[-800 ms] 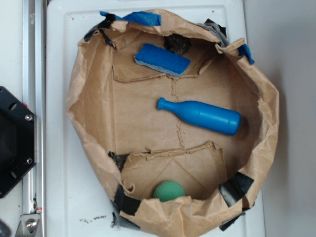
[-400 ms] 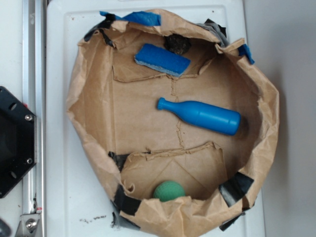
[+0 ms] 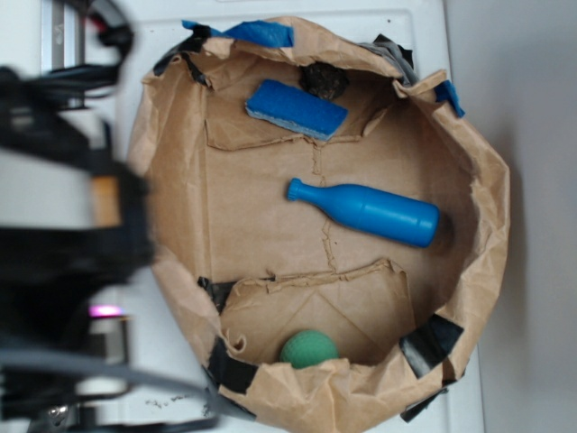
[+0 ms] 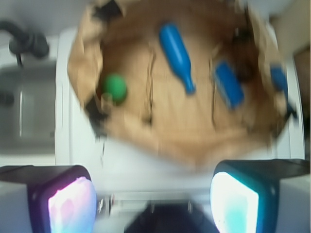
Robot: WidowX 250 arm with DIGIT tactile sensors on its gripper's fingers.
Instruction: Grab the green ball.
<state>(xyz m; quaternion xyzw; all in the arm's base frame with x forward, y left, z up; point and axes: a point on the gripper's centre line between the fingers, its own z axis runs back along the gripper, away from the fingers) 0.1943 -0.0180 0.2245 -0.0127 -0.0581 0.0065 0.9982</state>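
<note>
The green ball [image 3: 308, 348] lies inside the brown paper bag [image 3: 487, 180], against its near wall; it also shows in the wrist view [image 4: 115, 87] at the bag's left side. My gripper [image 4: 153, 194] is open and empty, its two fingers wide apart at the bottom of the wrist view, over the white surface outside the bag and well away from the ball. In the exterior view the arm [image 3: 63, 225] is a dark blur at the left edge.
A blue bottle [image 3: 365, 211] lies on its side in the middle of the bag. A blue sponge [image 3: 296, 109] and a dark lumpy object [image 3: 325, 81] sit at the bag's far side. The bag's paper walls stand up around everything.
The arm has swung into the exterior view from the left, blurred by motion. The ball, bottle and sponge have not moved.
</note>
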